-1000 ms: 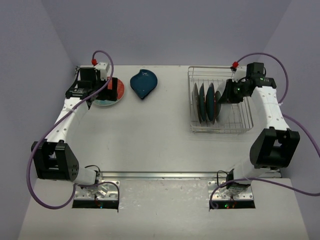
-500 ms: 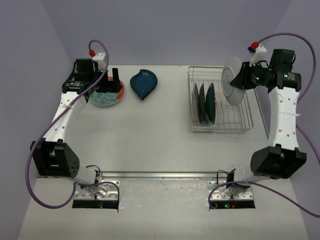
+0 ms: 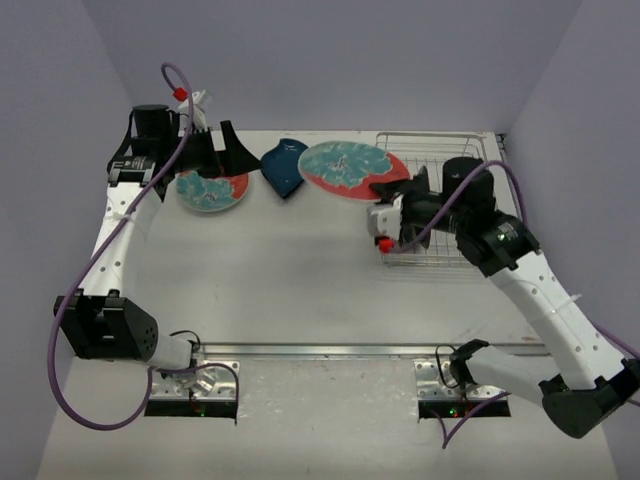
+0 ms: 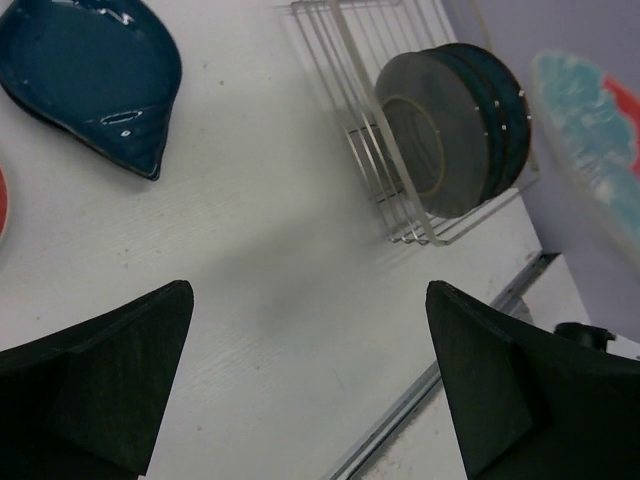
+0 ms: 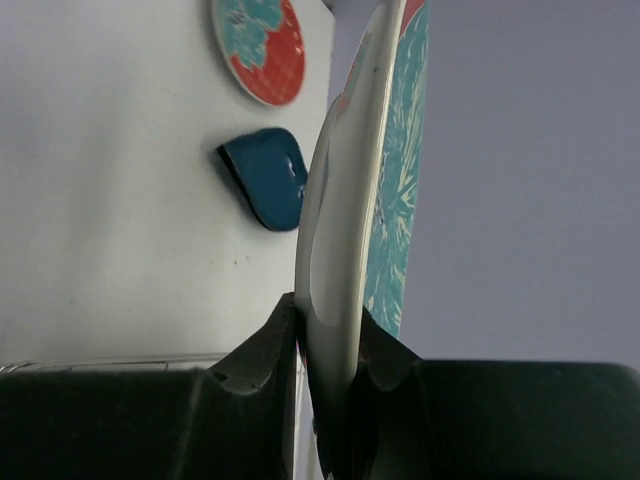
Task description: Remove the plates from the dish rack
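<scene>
Leaf dish [image 3: 283, 168] just beside gripped plate [image 3: 345, 165]

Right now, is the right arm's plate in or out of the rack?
Out. The right gripper holds the plate by its rim, beside the dish rack.

We see a dish rack [image 3: 430, 143] of thin shiny metal wire. The blue leaf dish [image 4: 90, 70] and red-and-teal plate [image 3: 345, 168] carry a glossy glaze. The table [image 4: 270, 270] looks matt and faintly grainy; the left gripper [image 4: 308, 300] has fingers [image 4: 100, 390] of matt black plastic.
</scene>
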Available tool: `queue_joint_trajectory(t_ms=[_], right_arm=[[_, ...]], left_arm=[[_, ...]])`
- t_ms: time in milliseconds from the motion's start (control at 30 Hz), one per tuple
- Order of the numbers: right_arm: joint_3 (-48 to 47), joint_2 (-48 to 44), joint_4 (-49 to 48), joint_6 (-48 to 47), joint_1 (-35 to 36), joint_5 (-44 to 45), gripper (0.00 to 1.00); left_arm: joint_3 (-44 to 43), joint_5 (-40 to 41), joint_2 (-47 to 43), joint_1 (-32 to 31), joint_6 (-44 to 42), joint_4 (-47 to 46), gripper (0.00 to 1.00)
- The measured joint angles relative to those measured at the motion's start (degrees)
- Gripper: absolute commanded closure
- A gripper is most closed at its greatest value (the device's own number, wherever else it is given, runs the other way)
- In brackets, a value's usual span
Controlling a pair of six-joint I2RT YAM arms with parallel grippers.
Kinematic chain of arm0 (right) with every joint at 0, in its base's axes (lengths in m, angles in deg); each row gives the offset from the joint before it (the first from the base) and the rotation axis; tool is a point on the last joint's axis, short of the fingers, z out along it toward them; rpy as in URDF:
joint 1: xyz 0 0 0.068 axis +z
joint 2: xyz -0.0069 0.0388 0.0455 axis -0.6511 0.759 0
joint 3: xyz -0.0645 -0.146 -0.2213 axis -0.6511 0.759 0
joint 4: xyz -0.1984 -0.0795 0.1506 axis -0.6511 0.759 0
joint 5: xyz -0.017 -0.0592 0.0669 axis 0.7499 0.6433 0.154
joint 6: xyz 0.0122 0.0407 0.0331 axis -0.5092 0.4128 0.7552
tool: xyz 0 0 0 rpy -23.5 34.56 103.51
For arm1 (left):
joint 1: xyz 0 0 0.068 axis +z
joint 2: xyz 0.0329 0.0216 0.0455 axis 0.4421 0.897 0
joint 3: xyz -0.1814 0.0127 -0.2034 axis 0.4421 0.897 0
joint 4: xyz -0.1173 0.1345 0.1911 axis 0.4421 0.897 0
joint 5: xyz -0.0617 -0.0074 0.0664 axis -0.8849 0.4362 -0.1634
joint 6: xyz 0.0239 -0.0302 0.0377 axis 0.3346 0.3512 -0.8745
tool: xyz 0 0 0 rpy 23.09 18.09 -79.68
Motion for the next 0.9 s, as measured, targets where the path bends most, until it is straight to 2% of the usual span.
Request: queue_joint_trajectory(t_ms=[133, 300, 533, 767, 900], right_arm=[[12.18, -4.38, -1.99, -17.55, 8.21, -0.70, 1.00], [21.93, -4.84, -3.95, -29.31, 15.22, 0.42, 1.00], [23.51, -3.15, -9.96, -34.42, 22.54, 3.43, 1.00], [23.56, -3.00, -16.29, -35.66, 25.02, 5.15, 1.00], [23.98, -1.65, -18.19, -35.97, 25.71, 5.92, 1.00]], left_arm=[[-2.84, -8.00, -0.31, 1.42, 0.04, 2.95, 0.00], [-2.03, -16.56, -0.52, 0.79, -2.08, 8.55, 0.04], [3.73, -20.20, 0.27, -2.09, -9.24, 17.75, 0.16], [6.02, -21.04, 3.66, -2.79, -17.88, 26.34, 0.38], [6.06, -23.24, 3.85, -2.79, -21.06, 28.79, 0.46]])
